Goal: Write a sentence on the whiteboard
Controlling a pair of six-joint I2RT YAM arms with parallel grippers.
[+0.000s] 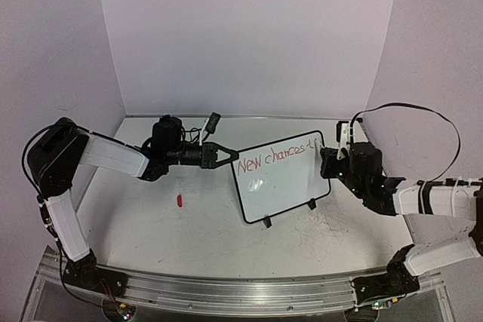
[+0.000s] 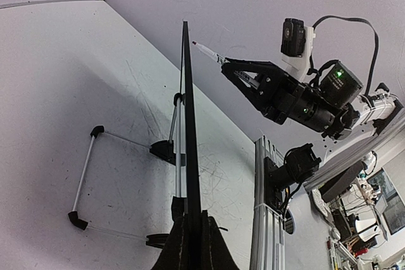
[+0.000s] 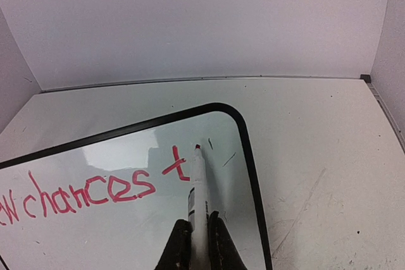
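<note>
The whiteboard (image 1: 281, 175) stands tilted at mid table, black-framed, with red writing "New chances t" along its top. My left gripper (image 1: 226, 155) is shut on the whiteboard's left edge; the left wrist view shows the frame (image 2: 188, 124) edge-on between the fingers (image 2: 218, 254). My right gripper (image 1: 327, 160) is shut on a white marker (image 3: 200, 194). The marker's red tip (image 3: 197, 147) is at the board surface (image 3: 126, 219) just right of the red "t" (image 3: 176, 164), near the top right corner. The marker also shows in the left wrist view (image 2: 207, 51).
A small red cap (image 1: 179, 200) lies on the scuffed white tabletop (image 1: 189, 239) left of the board. White walls close the back and sides. The aluminium rail (image 1: 241, 292) runs along the near edge.
</note>
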